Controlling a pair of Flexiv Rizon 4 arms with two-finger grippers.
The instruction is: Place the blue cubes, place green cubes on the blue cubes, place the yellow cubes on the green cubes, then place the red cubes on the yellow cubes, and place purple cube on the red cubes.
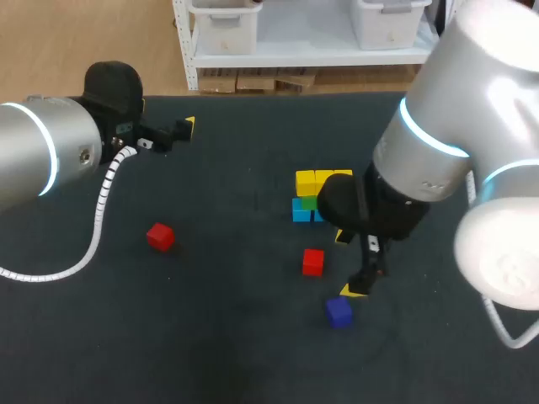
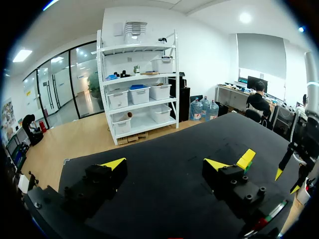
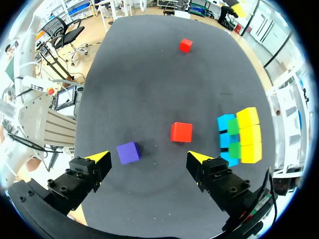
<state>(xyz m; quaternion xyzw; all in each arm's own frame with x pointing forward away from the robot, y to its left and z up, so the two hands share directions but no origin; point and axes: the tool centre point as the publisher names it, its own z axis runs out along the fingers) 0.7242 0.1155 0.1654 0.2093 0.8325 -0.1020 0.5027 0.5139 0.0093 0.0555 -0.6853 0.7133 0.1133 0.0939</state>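
A stack of blue (image 1: 301,210), green (image 1: 310,202) and yellow cubes (image 1: 323,180) stands right of the table's middle. One red cube (image 1: 312,262) lies just in front of it and a second red cube (image 1: 160,236) far to the left. In front of the near red cube sits the purple cube (image 1: 338,311). My right gripper (image 1: 349,263) hangs open above the table between the near red cube (image 3: 181,132) and the purple cube (image 3: 128,152), holding nothing. Far left at the back, my left gripper (image 1: 184,130) is open and empty (image 2: 166,164).
In the right wrist view the stack (image 3: 240,134) lies ahead of one finger, the second red cube (image 3: 185,45) far beyond. The left wrist view catches a yellow cube (image 2: 246,159) behind its finger. Bare dark table (image 1: 219,320) spreads in front and to the left.
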